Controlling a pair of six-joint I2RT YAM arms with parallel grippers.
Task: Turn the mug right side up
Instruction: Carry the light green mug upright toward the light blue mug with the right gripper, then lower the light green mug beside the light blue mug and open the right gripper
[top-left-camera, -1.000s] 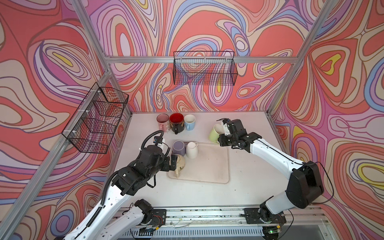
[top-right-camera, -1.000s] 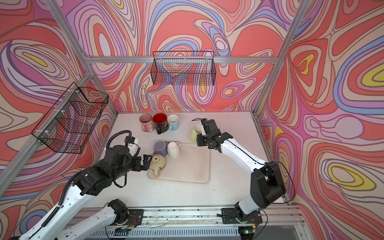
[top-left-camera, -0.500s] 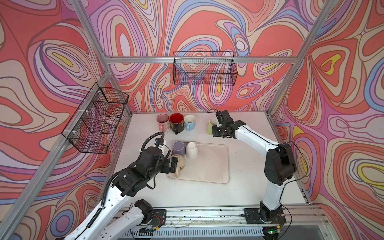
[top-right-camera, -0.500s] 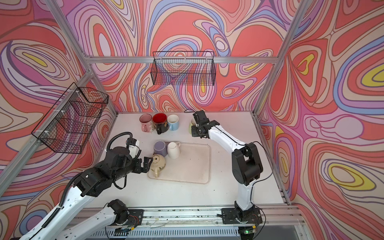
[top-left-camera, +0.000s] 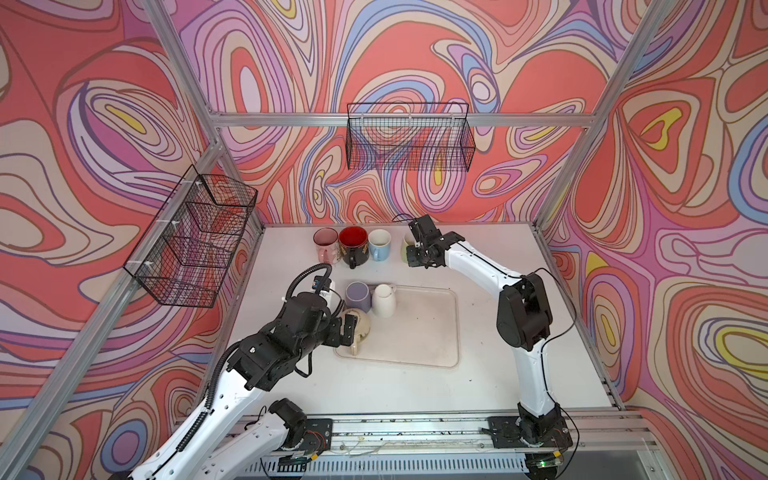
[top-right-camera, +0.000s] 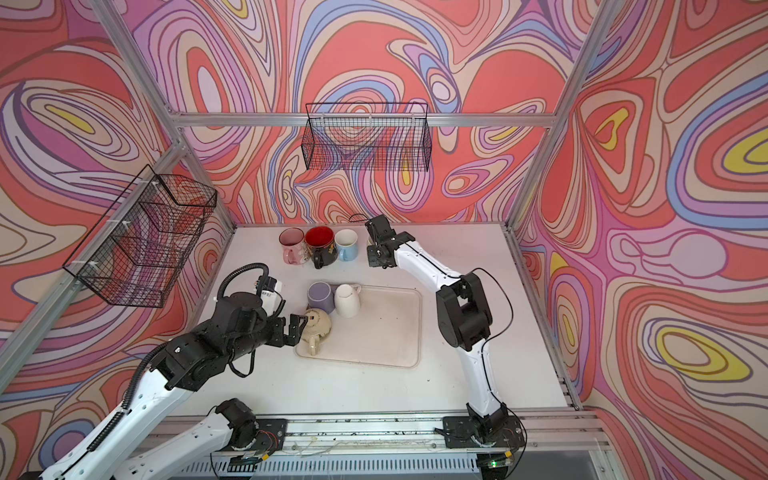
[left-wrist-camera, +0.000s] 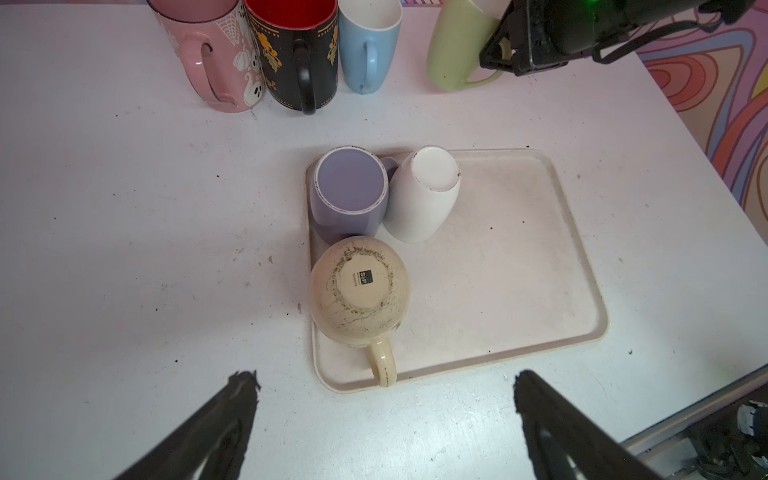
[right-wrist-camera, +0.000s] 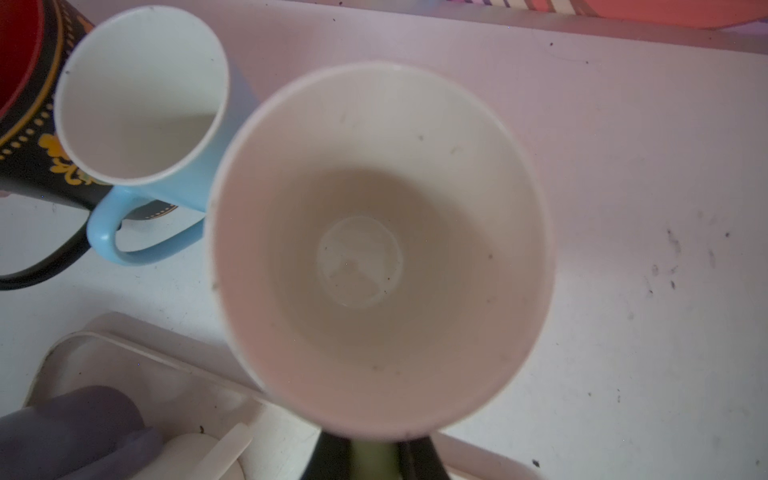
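Gripping green mug (left-wrist-camera: 455, 50) by the handle with right gripper (left-wrist-camera: 498, 58) closed tight, mouth up.
Carrying it toward blue mug (left-wrist-camera: 365, 54) near back edge of table (left-wrist-camera: 124, 208), with open surface to the right. Hovering with left gripper (left-wrist-camera: 384, 377) spread wide, holding nothing, over cream mug (left-wrist-camera: 359, 291) on tray (left-wrist-camera: 519, 270); purple mug (left-wrist-camera: 349, 187) and white mug (left-wrist-camera: 424, 199) alongside, all inverted.

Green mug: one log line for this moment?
right tool: shut on green mug, mouth up | left tool: open, facing cream mug | cream mug: upside down on tray

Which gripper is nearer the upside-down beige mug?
Left. The left gripper is open just beside the beige mug; the right gripper is farther back, shut on the green mug.
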